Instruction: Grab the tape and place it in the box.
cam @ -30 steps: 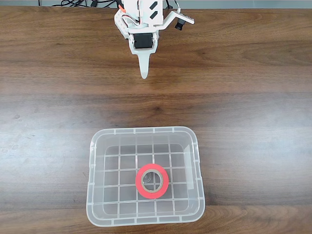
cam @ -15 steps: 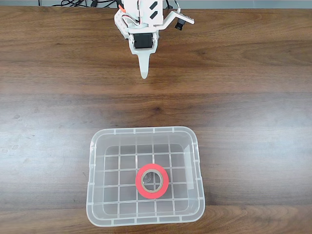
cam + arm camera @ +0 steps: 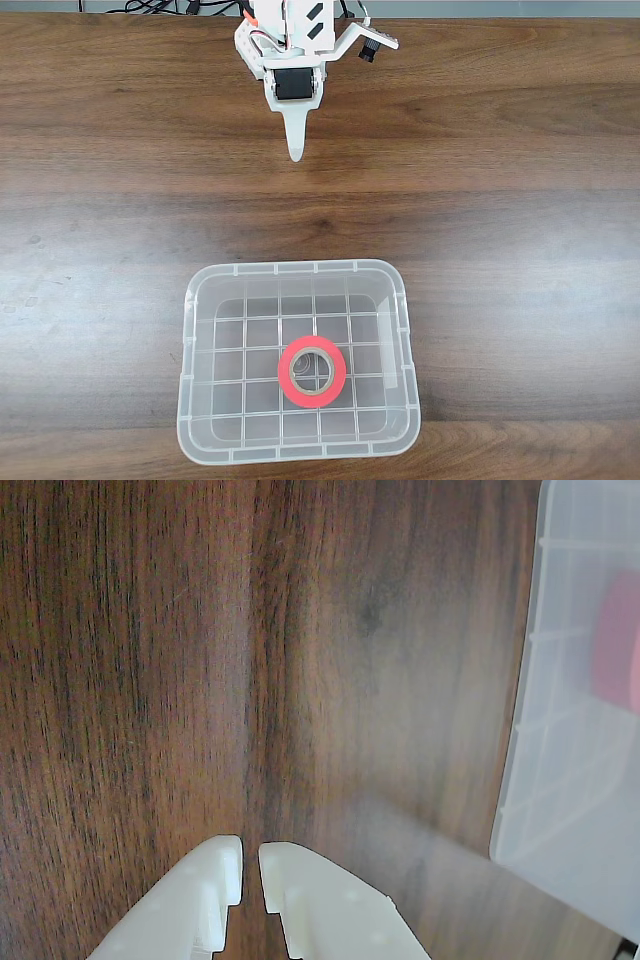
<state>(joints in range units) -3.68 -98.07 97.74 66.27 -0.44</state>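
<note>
The red-orange tape (image 3: 312, 372) lies flat on the grid bottom of the clear plastic box (image 3: 197, 300), a little right of its middle, near the front edge of the table in the fixed view. My white gripper (image 3: 295, 152) hangs at the far side of the table, well away from the box, with nothing in it. In the wrist view its fingertips (image 3: 250, 865) stand almost together, only a thin gap between them, over bare wood. The box wall (image 3: 560, 730) fills the right edge there, with the tape (image 3: 615, 645) showing as a blurred pink patch behind it.
The dark wooden table (image 3: 500, 230) spreads wide on both sides of the box. Black cables (image 3: 165, 8) lie at the back edge behind the arm's base.
</note>
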